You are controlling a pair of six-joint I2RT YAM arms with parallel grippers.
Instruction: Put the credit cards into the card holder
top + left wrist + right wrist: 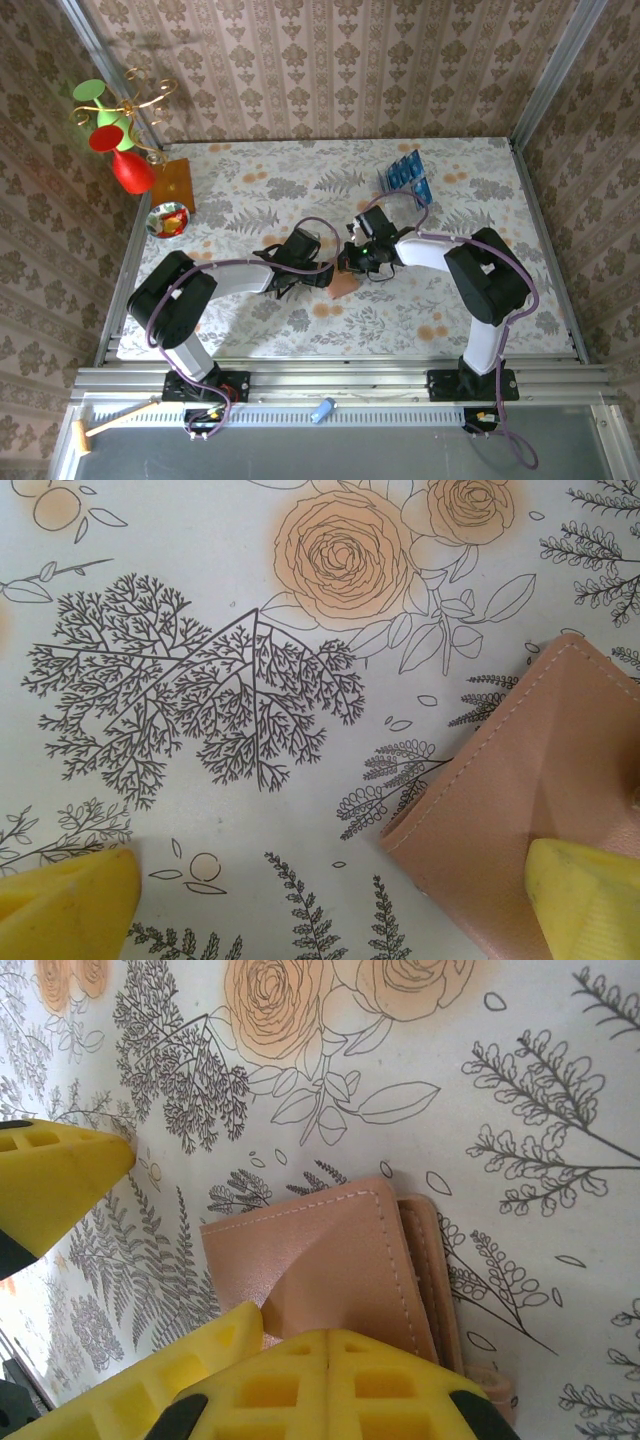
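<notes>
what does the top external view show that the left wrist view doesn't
Top external adds the credit cards near the table's far edge, right of centre, plus both arms and a red vase at the far left. Left wrist adds the stitching along the card holder edge and the left gripper open, one finger in front of the leather. Both share the card holder and the floral table cover.

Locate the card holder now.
Top view: card holder sits mid-table near centre, closer to the arm bases than the credit cards right of centre.
</notes>
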